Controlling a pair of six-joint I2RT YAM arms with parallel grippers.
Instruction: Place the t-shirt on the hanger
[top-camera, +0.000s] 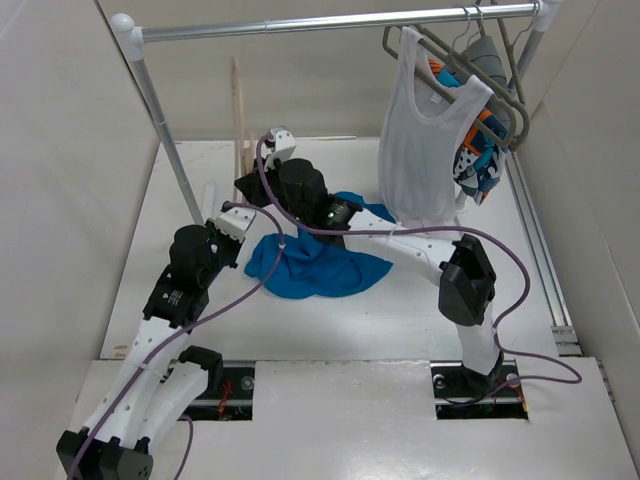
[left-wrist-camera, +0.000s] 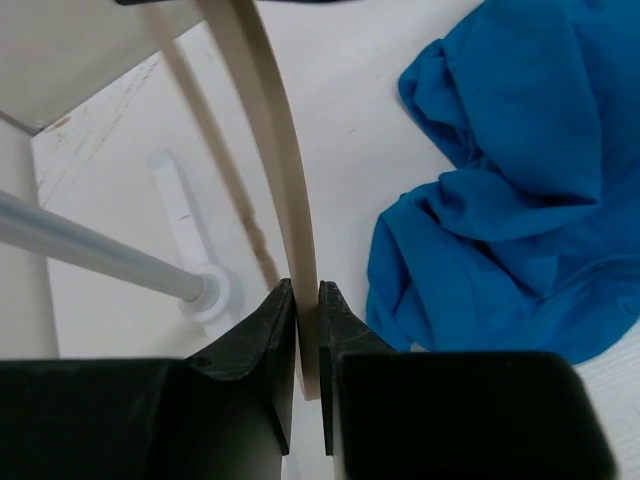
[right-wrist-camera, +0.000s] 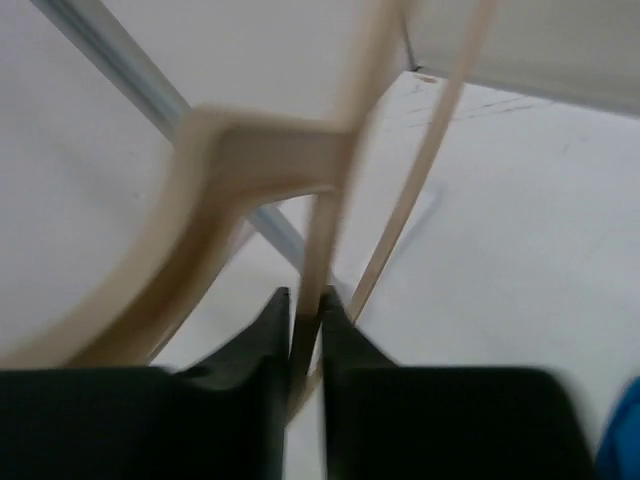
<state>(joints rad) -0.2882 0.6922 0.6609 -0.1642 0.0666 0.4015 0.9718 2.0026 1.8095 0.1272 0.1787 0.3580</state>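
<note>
The bright blue t-shirt (top-camera: 318, 262) lies crumpled on the white table, and it also shows in the left wrist view (left-wrist-camera: 520, 200). The pale beige hanger (top-camera: 238, 105) stands upright at the back left, held off the table. My left gripper (top-camera: 236, 212) is shut on one curved arm of the hanger (left-wrist-camera: 282, 150), with the shirt just to its right. My right gripper (top-camera: 259, 170) is shut on a thin bar of the hanger (right-wrist-camera: 262, 160), which looks blurred there. Both grippers are left of the shirt and do not touch it.
A metal clothes rail (top-camera: 330, 22) spans the back; its left post (top-camera: 165, 130) and foot (left-wrist-camera: 210, 290) stand close to the hanger. A white tank top (top-camera: 420, 140), a patterned garment (top-camera: 480, 150) and grey hangers (top-camera: 500, 70) hang at the right.
</note>
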